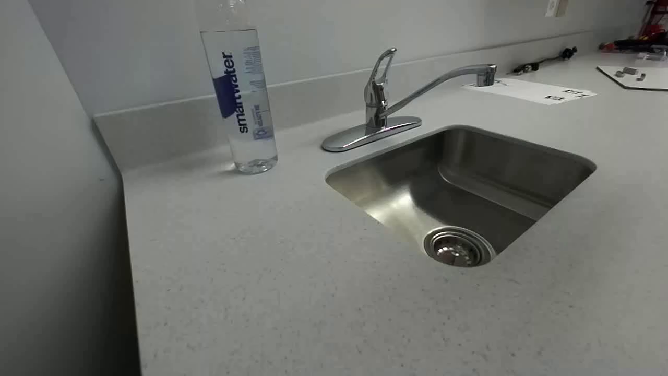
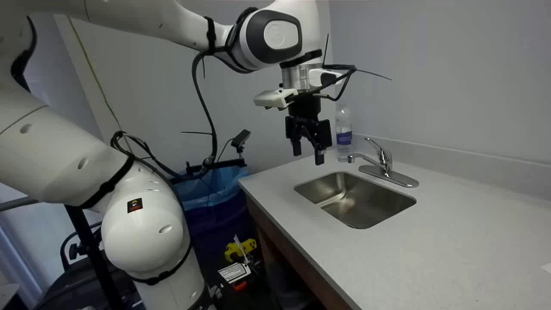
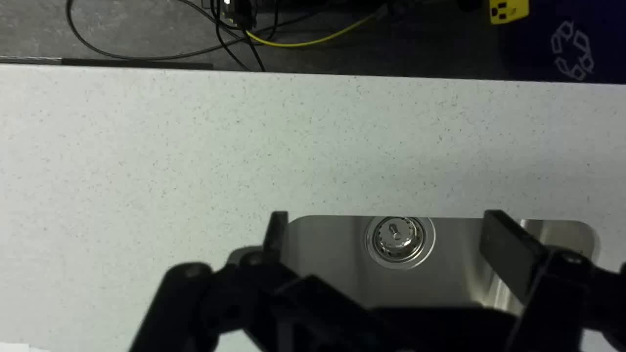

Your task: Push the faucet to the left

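The chrome faucet [image 1: 376,109] stands on the counter behind the sink, with its arched spout reaching to the right in this exterior view and its lever handle upright. The faucet also shows in an exterior view [image 2: 386,162], where its spout reaches left toward the bottle. My gripper [image 2: 308,153] points down above the counter and the sink's far end, left of the spout and apart from it. Its two fingers are spread with nothing between them. In the wrist view the open gripper [image 3: 389,235] frames the sink drain; the faucet does not show there.
A steel sink [image 1: 501,162] is set into the counter [image 1: 250,271]. A tall clear water bottle [image 1: 242,104] with a blue label stands beside the faucet near the wall; it also shows in an exterior view [image 2: 343,137]. A blue-lined bin [image 2: 215,189] stands beyond the counter's edge.
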